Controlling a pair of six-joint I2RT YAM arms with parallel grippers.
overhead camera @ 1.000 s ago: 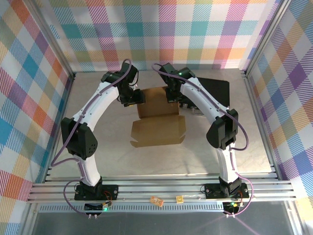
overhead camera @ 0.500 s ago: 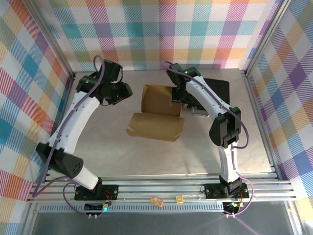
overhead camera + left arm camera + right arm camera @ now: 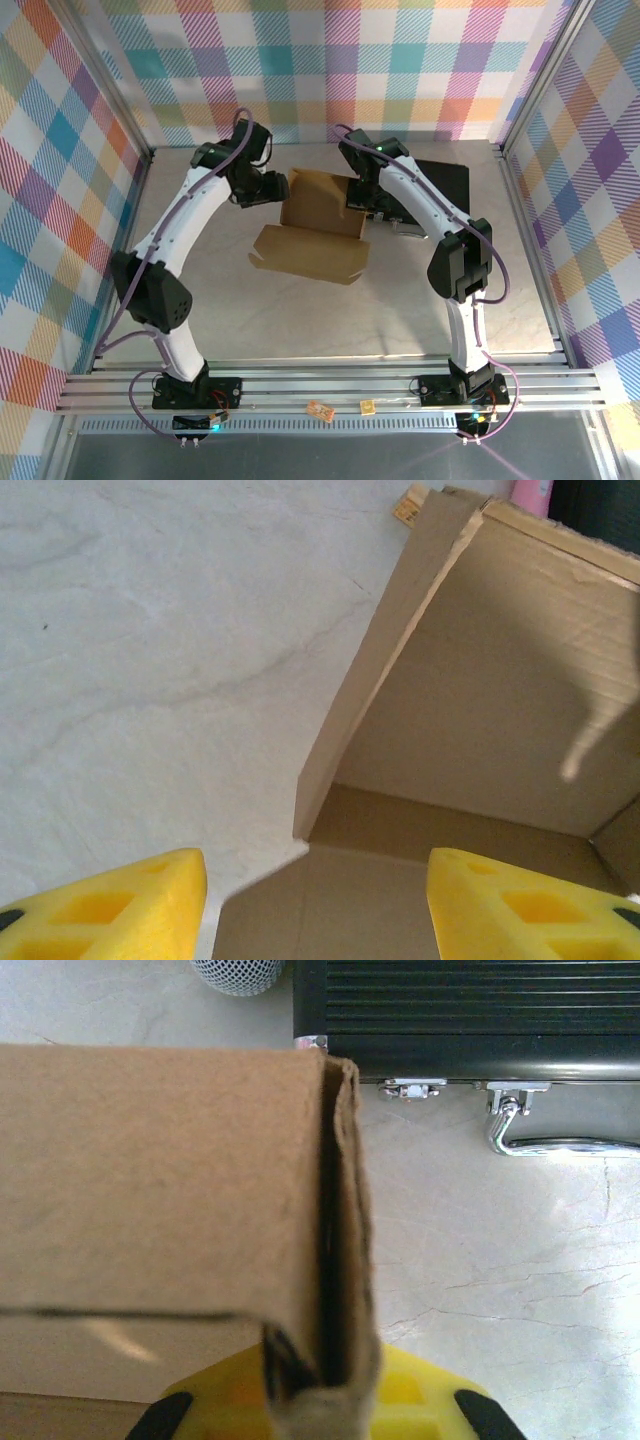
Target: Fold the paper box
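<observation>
2 wrist views | right jaws pinch paper box (image 3: pixel 150 1180) wall, black case (image 3: pixel 450 1010) behind | left jaws wide

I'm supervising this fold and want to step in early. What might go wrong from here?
The right claw pinches only the paper box's doubled side wall; it may slip or tear. The open left claw sits at the opposite wall's corner and might buckle it. The nearby black case could snag the box.
</observation>
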